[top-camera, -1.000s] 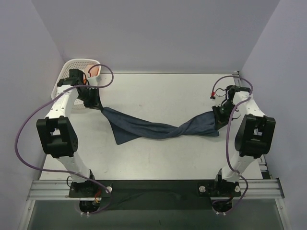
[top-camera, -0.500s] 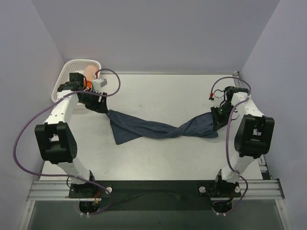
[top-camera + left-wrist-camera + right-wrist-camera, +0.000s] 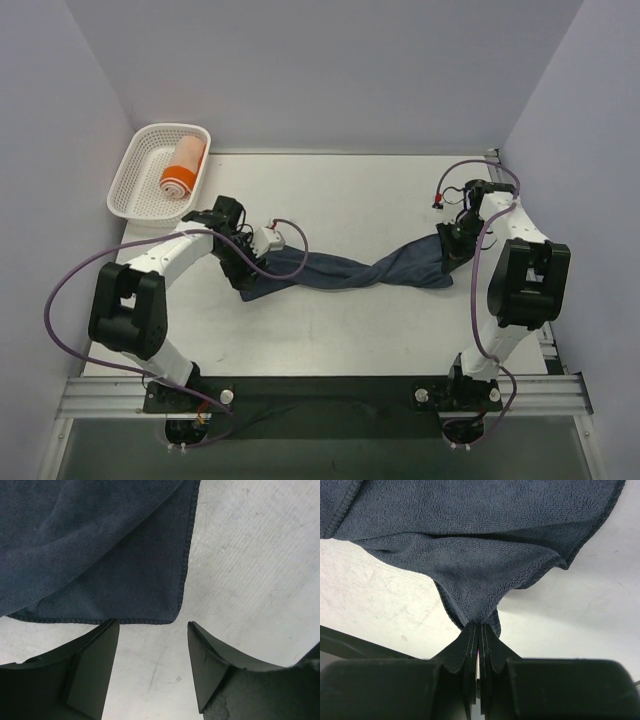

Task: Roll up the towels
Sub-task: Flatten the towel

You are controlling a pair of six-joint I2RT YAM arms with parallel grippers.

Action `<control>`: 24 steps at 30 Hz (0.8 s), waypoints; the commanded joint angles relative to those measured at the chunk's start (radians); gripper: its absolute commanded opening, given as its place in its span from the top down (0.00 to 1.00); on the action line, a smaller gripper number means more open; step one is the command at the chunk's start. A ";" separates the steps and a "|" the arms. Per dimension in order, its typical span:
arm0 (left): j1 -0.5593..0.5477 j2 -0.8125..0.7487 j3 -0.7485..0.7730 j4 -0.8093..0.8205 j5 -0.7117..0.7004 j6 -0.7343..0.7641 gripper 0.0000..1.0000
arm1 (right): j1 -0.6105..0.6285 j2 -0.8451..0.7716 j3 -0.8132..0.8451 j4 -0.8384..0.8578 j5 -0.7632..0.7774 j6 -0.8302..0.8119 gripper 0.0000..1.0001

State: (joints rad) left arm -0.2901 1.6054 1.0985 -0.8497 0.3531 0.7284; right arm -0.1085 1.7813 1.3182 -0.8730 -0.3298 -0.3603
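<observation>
Dark navy-blue terry towel, limp and twisted, lies right of white plastic lattice basket. Right gripper pinches its bunched far corner; left gripper gapes empty at the hemmed corner, probably the best hold.

Plain dark navy on the twisted towel; orange with a white band on the rolled towel; white lattice on the basket; pale grey, faintly speckled, on the counter; purple on the cables
</observation>
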 commanded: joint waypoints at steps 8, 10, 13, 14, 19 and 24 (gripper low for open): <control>-0.070 0.051 -0.104 0.156 -0.121 0.089 0.35 | 0.007 -0.002 0.015 -0.058 0.011 0.011 1.00; -0.073 0.059 -0.123 0.175 -0.138 0.095 0.36 | 0.007 -0.002 0.015 -0.058 0.009 0.012 1.00; -0.083 0.077 -0.141 0.178 -0.163 0.101 0.47 | 0.007 0.003 0.019 -0.060 0.011 0.012 1.00; -0.089 0.074 -0.149 0.176 -0.169 0.101 0.59 | 0.007 0.004 0.018 -0.058 0.012 0.011 1.00; -0.051 -0.100 -0.123 -0.015 0.000 0.134 1.00 | -0.005 -0.003 0.001 -0.058 0.037 -0.012 1.00; 0.070 -0.283 0.061 -0.253 0.190 0.115 1.00 | -0.037 -0.023 -0.014 -0.057 0.063 -0.048 1.00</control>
State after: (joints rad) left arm -0.2798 1.4265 1.0328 -0.9379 0.3641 0.8326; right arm -0.1242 1.7809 1.3148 -0.8768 -0.3038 -0.3759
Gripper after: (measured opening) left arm 0.032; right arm 0.024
